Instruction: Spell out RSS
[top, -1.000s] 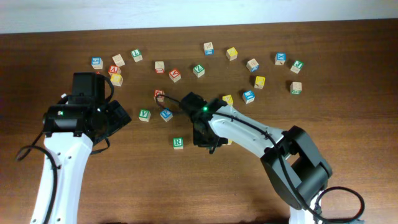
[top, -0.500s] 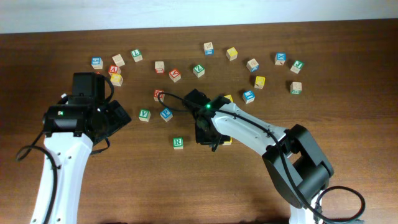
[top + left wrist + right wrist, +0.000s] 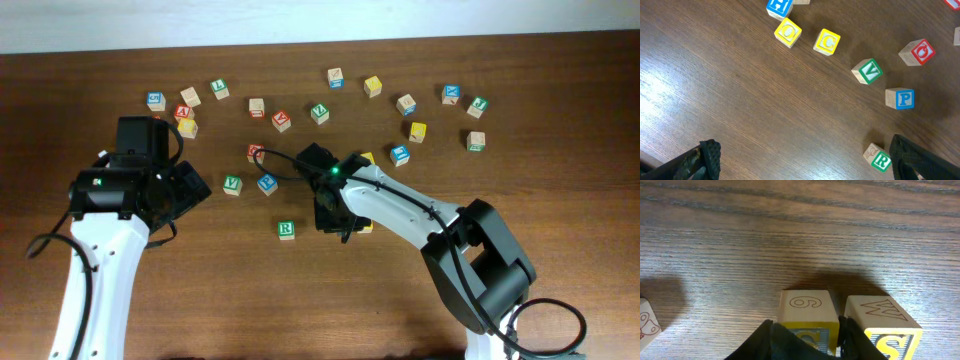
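The green R cube (image 3: 286,229) lies on the table and also shows in the left wrist view (image 3: 877,159). My right gripper (image 3: 336,214) is just to its right, part open around a yellow S cube (image 3: 807,305) that sits on the wood; the gripper's fingers (image 3: 807,337) flank the cube. A second yellow S cube (image 3: 884,325) stands right against it on the right, partly visible from overhead (image 3: 366,226). My left gripper (image 3: 186,190) is open and empty (image 3: 805,167), to the left of the R cube.
Several other letter cubes lie scattered across the far half of the table, among them green V (image 3: 867,71), blue P (image 3: 900,98), red C (image 3: 917,51), and yellow O (image 3: 788,32) and C (image 3: 827,41). The table's far edge (image 3: 320,40) runs along the top.
My right gripper has shifted slightly and opened a little. The left arm has not moved.
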Motion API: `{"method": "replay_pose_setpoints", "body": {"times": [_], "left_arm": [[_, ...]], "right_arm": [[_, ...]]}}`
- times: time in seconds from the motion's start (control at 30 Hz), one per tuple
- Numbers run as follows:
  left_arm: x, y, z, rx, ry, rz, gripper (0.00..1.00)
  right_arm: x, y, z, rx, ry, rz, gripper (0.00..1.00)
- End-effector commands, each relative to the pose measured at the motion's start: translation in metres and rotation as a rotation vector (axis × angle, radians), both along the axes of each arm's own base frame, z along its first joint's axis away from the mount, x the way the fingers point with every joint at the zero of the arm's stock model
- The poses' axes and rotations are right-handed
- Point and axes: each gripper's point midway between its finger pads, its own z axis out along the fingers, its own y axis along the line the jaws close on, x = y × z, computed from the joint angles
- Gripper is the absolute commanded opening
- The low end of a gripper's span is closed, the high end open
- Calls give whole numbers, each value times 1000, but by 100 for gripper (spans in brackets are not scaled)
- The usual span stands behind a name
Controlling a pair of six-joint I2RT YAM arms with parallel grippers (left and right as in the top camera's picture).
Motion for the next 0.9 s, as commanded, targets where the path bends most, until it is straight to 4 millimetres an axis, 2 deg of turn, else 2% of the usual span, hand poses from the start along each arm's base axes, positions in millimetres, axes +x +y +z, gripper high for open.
{"method": "replay_pose_setpoints", "body": {"times": [0.0, 0.2, 0.37, 0.5, 0.57, 0.6, 0.73, 0.77, 0.83, 0.87], "left_arm": [[0, 1, 2, 7, -3, -7, 99], [0, 1, 2, 7, -3, -7, 99], [0, 1, 2, 7, -3, -7, 99], [0, 1, 2, 7, -3, -7, 99], [0, 1, 2, 7, -3, -7, 99], [0, 1, 2, 7, -3, -7, 99], [0, 1, 2, 7, -3, -7, 99], [0, 1, 2, 7, -3, -7, 99], [0, 1, 2, 7, -3, -7, 99], [0, 1, 2, 7, -3, -7, 99]], "right_arm": [[12, 2, 9, 3, -25, -10, 31], [15, 4, 18, 13, -37, -10, 31], [10, 0, 51, 40, -71, -11, 37], [5, -3, 74, 61, -97, -12, 37], [6, -8, 86, 67, -116, -21, 42], [7, -17, 89, 61, -113, -41, 45], [15, -88, 88, 0, -23, -236, 51], [17, -112, 88, -16, 2, -300, 64], [15, -145, 85, -38, 45, -393, 98], [12, -154, 80, -51, 61, -415, 98]]}}
